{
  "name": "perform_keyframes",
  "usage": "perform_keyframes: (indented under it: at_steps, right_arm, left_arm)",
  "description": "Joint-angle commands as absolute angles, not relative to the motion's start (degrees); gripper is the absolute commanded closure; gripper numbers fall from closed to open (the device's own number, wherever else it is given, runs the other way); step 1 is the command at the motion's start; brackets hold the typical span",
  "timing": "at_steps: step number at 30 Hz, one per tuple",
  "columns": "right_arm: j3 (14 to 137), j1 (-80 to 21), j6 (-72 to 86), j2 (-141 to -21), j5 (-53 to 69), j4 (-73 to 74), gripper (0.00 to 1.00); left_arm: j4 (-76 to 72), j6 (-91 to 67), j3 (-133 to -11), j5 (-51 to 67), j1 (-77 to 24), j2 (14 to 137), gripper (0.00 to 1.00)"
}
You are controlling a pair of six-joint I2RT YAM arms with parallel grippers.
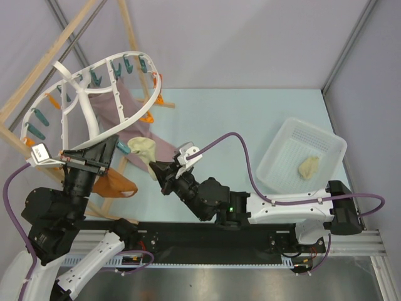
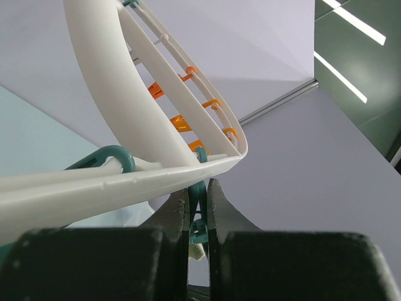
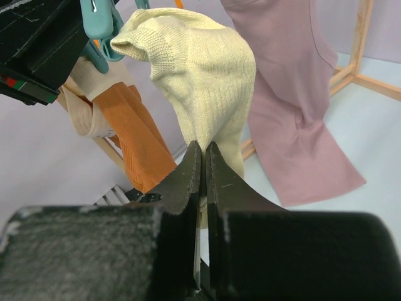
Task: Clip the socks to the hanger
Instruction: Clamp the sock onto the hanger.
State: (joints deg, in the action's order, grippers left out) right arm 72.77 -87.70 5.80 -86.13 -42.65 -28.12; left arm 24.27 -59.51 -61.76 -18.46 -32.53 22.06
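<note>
The right gripper [image 3: 202, 149] is clenched on the lower part of a cream sock [image 3: 200, 75], holding it up so that its top corner sits right at a teal peg [image 3: 100, 34] on the near rim of the hanger [image 1: 86, 113]. The left gripper [image 2: 198, 191] pinches what appears to be that same peg. The step in hand looks like feeding the sock into the peg. Next, the cloth edge must sit between the peg's tips before the left gripper lets go. A second sock [image 1: 308, 167] lies in the basket [image 1: 285, 135], at the right of the tabletop [image 1: 238, 113].
</note>
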Motion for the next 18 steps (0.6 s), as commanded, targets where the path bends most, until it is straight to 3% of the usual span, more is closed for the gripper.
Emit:
perform_keyframes:
  at_steps: [1, 18]
  right_arm:
    - [75.23, -87.8, 6.68, -86.57, -43.68, -30.24, 1.0]
    - [77.61, -88.33, 5.01, -88.42, -39.47, -29.27, 1.0]
  left_arm:
    - [27.51, -64.42, -59.94, -16.44, -32.52, 23.82, 1.0]
    - [29.09, -64.07, -60.56, -16.79, -32.52, 24.26, 1.0]
